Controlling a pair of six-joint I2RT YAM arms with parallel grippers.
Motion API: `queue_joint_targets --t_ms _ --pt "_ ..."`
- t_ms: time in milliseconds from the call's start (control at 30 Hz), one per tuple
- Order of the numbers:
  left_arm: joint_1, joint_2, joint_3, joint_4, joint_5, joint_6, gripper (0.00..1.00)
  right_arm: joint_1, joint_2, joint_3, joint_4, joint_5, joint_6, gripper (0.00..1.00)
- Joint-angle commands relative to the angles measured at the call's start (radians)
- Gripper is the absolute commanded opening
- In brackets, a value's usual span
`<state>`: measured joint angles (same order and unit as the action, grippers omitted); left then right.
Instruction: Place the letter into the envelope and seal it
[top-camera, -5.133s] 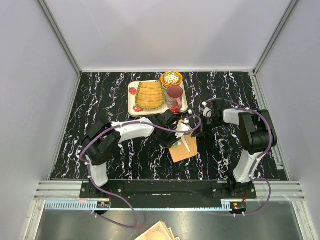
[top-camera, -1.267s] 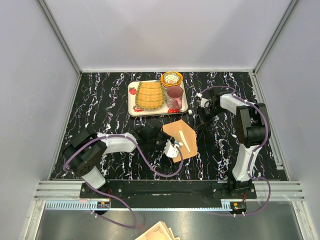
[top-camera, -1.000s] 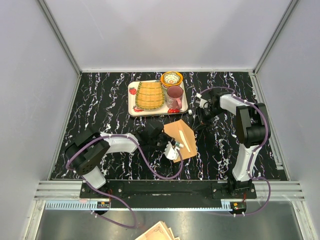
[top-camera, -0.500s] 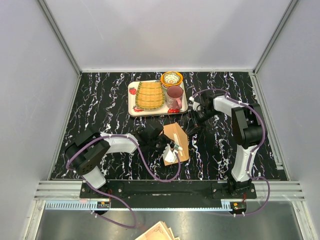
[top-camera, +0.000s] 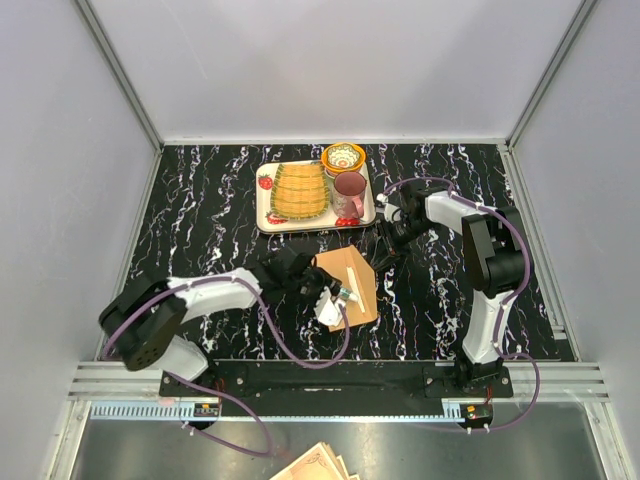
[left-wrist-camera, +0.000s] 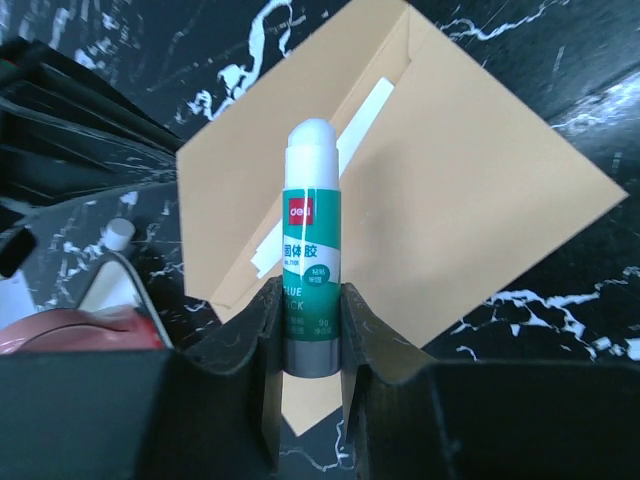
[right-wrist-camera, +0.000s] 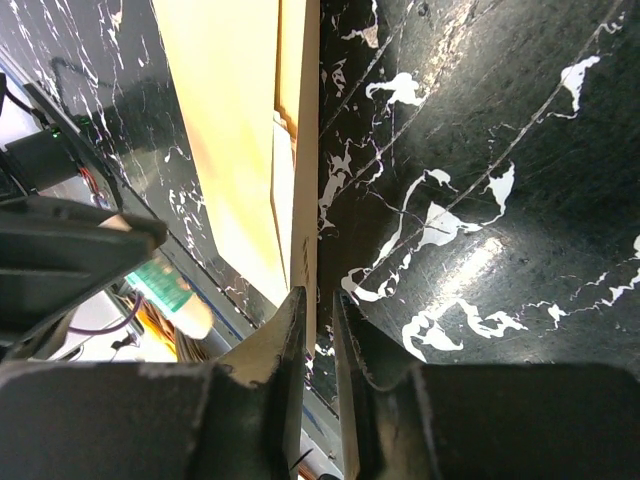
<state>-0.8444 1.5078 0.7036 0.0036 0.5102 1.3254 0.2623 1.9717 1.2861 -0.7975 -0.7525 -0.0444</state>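
The envelope (top-camera: 358, 275) lies on the worktop (top-camera: 200, 200) between both arms, its long axis running diagonally away from my left gripper (left-wrist-camera: 311, 300), which is clamped on the glue stick (left-wrist-camera: 311, 220) aimed at it, while my right gripper (right-wrist-camera: 318, 300) is partly open at its far edge.

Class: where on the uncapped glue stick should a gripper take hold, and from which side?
Grip the glue stick at its grey base end, across the round barrel, coming from behind the base. Its bare white tip faces the envelope, so that end should stay free, as the left gripper does.
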Motion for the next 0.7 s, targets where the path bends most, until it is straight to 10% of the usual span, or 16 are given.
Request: queue_joint_targets --t_ms 0,667 --pt "-0.004 -0.104 -0.050 -0.077 0.097 0.066 0.00 0.006 -0.014 0.013 -0.002 0.001 -0.008 0.22" --pt "-0.038 0.060 -0.052 -0.019 0.129 0.113 0.00 0.032 -0.024 0.013 -0.016 -0.107 0.080 0.22"
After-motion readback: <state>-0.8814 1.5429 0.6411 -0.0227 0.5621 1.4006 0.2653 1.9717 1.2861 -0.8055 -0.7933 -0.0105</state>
